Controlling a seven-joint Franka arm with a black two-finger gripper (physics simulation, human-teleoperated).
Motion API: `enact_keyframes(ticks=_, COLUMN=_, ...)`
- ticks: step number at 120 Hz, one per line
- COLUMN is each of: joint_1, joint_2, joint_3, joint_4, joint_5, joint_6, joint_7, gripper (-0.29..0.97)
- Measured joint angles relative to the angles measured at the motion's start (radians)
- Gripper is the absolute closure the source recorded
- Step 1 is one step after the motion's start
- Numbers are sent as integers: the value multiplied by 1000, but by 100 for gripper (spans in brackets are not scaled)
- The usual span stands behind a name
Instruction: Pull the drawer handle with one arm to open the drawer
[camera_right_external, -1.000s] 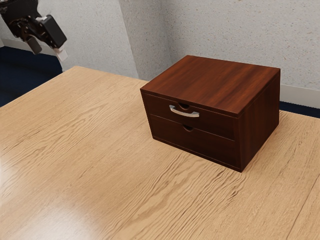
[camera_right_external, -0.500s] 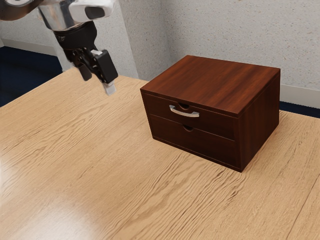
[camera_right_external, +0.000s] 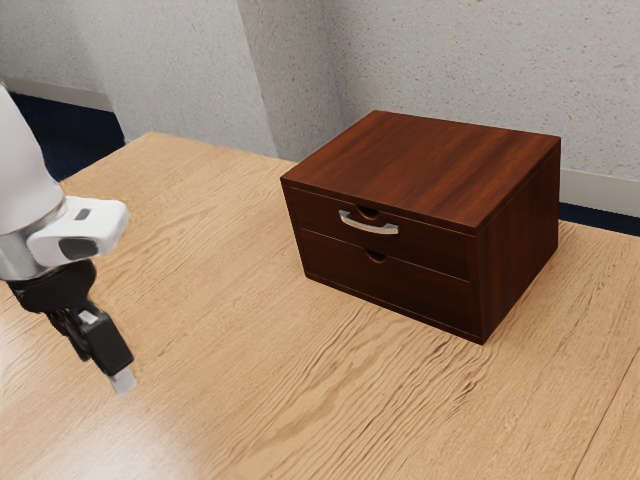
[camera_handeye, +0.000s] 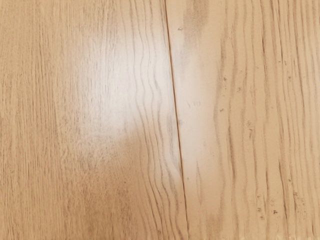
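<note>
**Exterior view.**
- Light wooden table (camera_right_external: 300, 410), grain running lengthwise.
- Dark red-brown two-drawer cabinet (camera_right_external: 430, 165), standing on the table toward the exterior view's right, near the grey wall (camera_right_external: 480, 60).
- Upper drawer (camera_right_external: 430, 240): front flush with the cabinet face, shut. Curved silver handle (camera_right_external: 367, 226) on its front, untouched.
- Lower drawer (camera_right_external: 400, 278): also flush, with a small notch pull.
- Black gripper (camera_right_external: 120, 377) on a white arm (camera_right_external: 25, 190), at the exterior view's lower left. Pointed downward, close above the table, well apart from cabinet and handle.
- Jaw spacing: cannot tell from this angle.

**Wrist view.**
- Bare table (camera_handeye: 260, 130) directly under the hand.
- Dark seam (camera_handeye: 176, 130) between two boards.
- Pale glare patch (camera_handeye: 110, 100) just beside the seam.
</note>
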Motion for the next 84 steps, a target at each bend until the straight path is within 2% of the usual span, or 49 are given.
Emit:
enact_keyframes(ticks=17, joint_1=-5, joint_2=-20, joint_3=-4, joint_4=-78, joint_5=46, joint_6=145, joint_7=198, gripper=0)
enact_keyframes(ticks=30, joint_1=5, joint_2=38, joint_3=-75, joint_4=-58, joint_5=58, joint_6=248, joint_7=350, gripper=0)
enact_keyframes(ticks=40, joint_1=-2, joint_2=120, joint_3=-88, joint_4=-13, joint_5=60, joint_6=309, joint_7=450, gripper=0)
enact_keyframes(ticks=55, joint_1=-3, joint_2=144, joint_3=-89, joint_4=-33, joint_5=52, joint_6=457, joint_7=588, gripper=0)
enact_keyframes(ticks=61, joint_1=-11, joint_2=146, joint_3=-77, joint_4=-38, joint_5=37, joint_6=520, joint_7=646, gripper=0)
enact_keyframes(ticks=74, joint_1=-121, joint_2=179, joint_3=34, joint_4=-36, joint_5=21, joint_6=643, joint_7=774, gripper=0)
enact_keyframes(ticks=84, joint_1=-147, joint_2=233, joint_3=61, joint_4=-16, joint_5=19, joint_6=717, joint_7=866, gripper=0)
